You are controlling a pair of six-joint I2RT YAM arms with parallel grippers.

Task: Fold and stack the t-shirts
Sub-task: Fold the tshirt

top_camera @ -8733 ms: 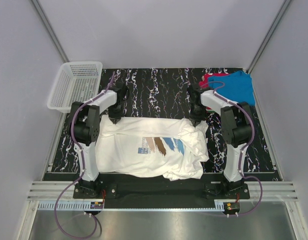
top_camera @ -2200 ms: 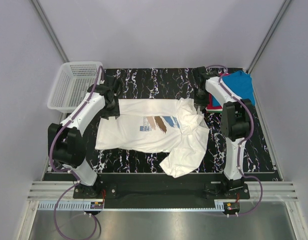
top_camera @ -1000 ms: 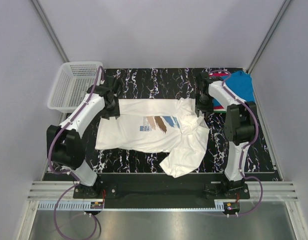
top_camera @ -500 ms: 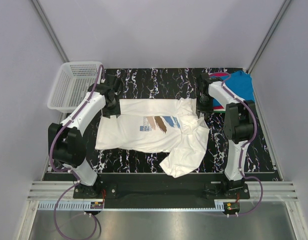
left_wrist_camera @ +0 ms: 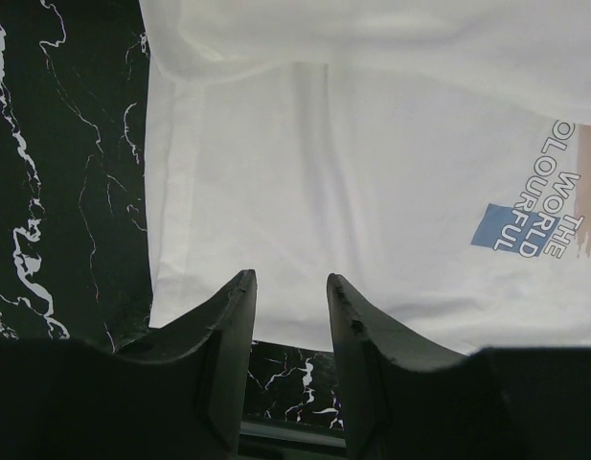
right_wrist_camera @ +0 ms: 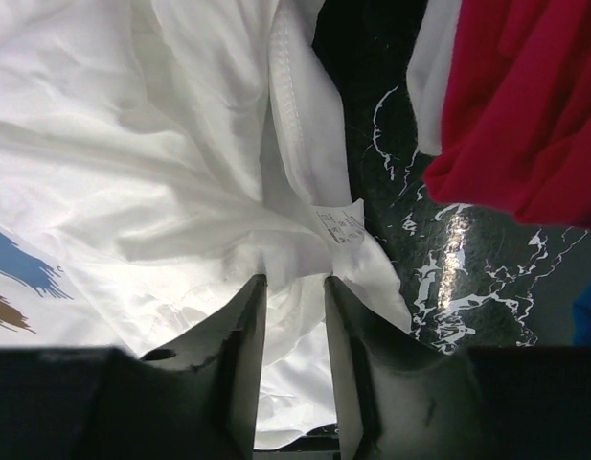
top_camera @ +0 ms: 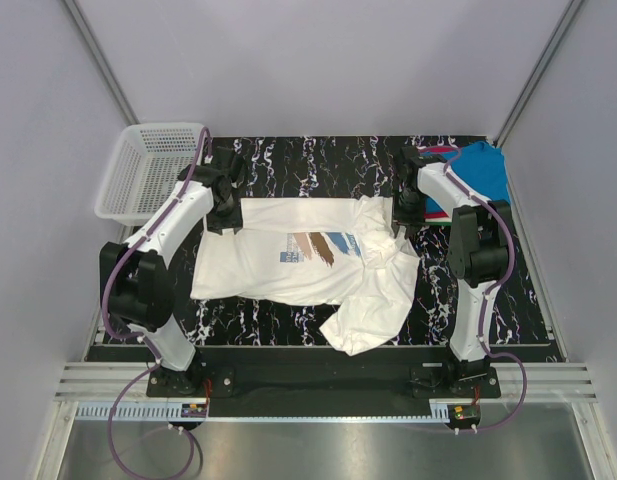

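Left claw (left_wrist_camera: 290, 280) part-spread above white tee (left_wrist_camera: 372, 172), print (left_wrist_camera: 525, 225) reading "THE WORLD …OURFUL"; right claw (right_wrist_camera: 295, 281) part-spread near collar tag (right_wrist_camera: 339, 222), unreadable.

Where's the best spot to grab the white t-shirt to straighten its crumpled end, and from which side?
Probably the loose flap of the white t-shirt trailing toward the near table edge. It lies fairly flat with bare surface on its right, so the right pincer coming in low from the right could pinch its edge; the heap beside it is layered.

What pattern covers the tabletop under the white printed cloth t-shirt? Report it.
Black tabletop with white marble veining; top external view best.
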